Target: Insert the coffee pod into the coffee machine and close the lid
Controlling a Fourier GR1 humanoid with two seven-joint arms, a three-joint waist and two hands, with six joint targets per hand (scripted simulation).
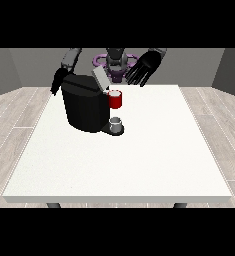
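The black coffee machine stands on the left half of the white table. Its grey lid is tilted up and open. A red thing at the machine sits at its front right. Below that, a small grey thing rests on the machine's dark base; I cannot tell whether it is the pod. The hand at the view's right is raised above the table's far edge, right of the lid, with its fingers spread and nothing in it. The hand at the view's left hangs behind the machine's left side, partly hidden.
The robot's torso is behind the table's far edge. The table's front and right parts lie bare white, and grey plank floor surrounds it.
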